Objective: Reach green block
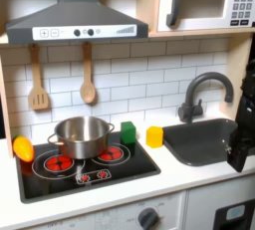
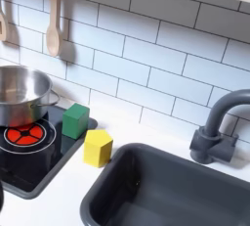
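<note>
At the sink side I hold the gripper (image 1: 239,146) still, jaws' state unclear, to the right of the green block (image 1: 127,131) and the yellow block (image 1: 154,135).

Cut off at the first exterior view's right edge: dark arm (image 1: 242,124), with hand state impossible to tell; cropped at the second exterior view's left edge: steel pot (image 2: 18,93) and red burner (image 2: 21,135).
</note>
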Motion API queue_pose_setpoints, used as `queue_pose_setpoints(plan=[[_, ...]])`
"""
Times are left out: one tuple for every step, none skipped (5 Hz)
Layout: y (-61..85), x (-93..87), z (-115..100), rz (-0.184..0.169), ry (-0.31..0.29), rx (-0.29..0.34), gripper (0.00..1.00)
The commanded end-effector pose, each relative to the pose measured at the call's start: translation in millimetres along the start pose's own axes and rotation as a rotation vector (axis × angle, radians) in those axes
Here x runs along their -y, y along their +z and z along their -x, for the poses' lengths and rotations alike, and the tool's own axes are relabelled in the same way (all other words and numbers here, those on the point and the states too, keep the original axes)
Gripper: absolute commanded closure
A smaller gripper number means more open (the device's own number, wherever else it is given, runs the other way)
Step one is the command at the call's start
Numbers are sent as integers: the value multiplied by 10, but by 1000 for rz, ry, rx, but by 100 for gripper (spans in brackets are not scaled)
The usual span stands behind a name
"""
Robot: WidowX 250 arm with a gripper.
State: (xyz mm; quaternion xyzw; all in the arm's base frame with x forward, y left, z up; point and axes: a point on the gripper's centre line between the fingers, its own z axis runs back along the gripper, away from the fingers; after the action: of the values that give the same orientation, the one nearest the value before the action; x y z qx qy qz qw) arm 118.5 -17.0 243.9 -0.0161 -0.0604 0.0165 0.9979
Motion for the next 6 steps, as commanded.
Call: queue_pose_setpoints(plan=[[0,0,2,0,0,-2,0],[-29,-4,-109,-5,-4,10,0],[-86,-40,-248,-17,-35,18,0],[-124,-66,-401,-25,-26,21,0],[-123,-65,-544,-21,-14,28,0],[-156,-102,-701,-30,-2,34,0]])
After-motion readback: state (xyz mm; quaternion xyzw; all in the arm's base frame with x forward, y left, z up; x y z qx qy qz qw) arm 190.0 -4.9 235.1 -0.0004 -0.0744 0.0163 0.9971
